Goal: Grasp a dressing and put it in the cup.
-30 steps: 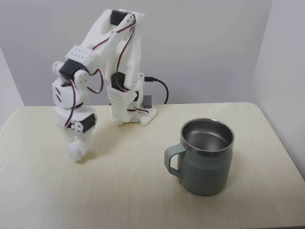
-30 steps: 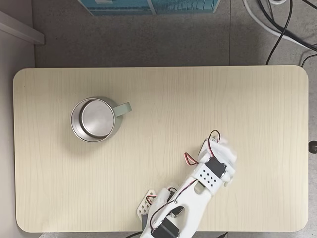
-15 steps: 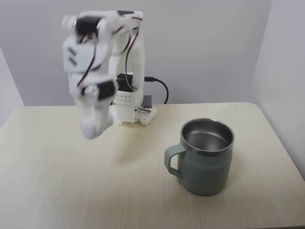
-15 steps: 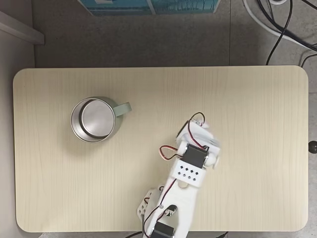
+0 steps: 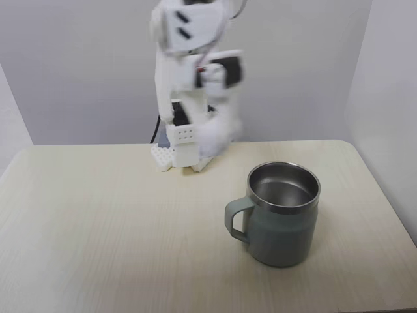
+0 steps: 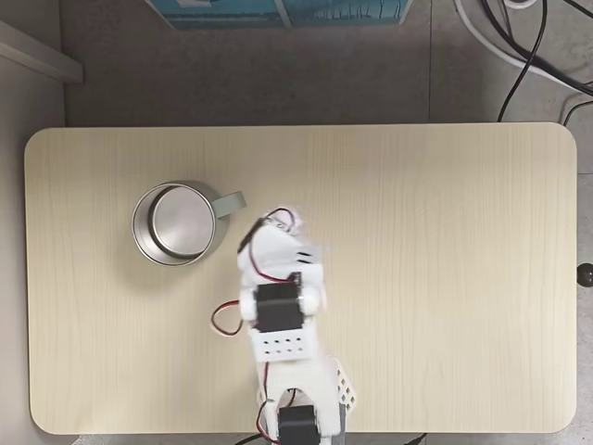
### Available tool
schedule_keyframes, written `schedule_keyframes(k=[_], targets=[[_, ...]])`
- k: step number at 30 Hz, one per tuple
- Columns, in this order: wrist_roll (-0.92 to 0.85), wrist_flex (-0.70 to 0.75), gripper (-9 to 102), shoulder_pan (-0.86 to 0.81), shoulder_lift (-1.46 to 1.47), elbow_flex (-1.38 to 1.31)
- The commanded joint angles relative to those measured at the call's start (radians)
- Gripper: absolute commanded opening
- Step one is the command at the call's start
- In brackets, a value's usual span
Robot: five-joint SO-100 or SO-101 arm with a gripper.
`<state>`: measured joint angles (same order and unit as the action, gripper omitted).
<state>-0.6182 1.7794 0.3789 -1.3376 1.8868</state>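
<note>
The claw (image 5: 218, 134) is hanging mid-air, too blurry to tell if it's gripping the gauze roll, which I'm not spotting; the mug (image 6: 176, 223) is sitting empty beside it, so the drop is still pending

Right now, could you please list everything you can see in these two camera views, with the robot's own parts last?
Cup: one, pale grey-green with steel rim and inside, on the table, handle towards the arm.
Table: one, light wood, rounded corners.
Box: one, teal, on the floor beyond the table's far edge.
Cables: several, black and white, on the floor at top right.
Arm: one, white, raised and motion-blurred.
Gripper: one, white, blurred; jaws and any load cannot be told.
</note>
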Motion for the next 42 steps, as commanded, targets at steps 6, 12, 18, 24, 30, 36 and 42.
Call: schedule_keyframes(k=[6, 12, 18, 24, 30, 36, 42], targets=[[0.17, 0.031, 0, 0.222, -0.232, 0.272], [0.213, 0.035, 0, 0.267, -0.334, 0.324], [0.213, 0.035, 6, 0.259, -0.334, 0.304], [0.23, 0.04, 20, 0.276, -0.301, 0.272], [0.253, 0.038, 19, 0.276, -0.278, 0.252], [0.287, 0.028, 18, 0.264, -0.319, 0.255], [0.29, 0.002, 18, 0.265, -0.376, 0.267]])
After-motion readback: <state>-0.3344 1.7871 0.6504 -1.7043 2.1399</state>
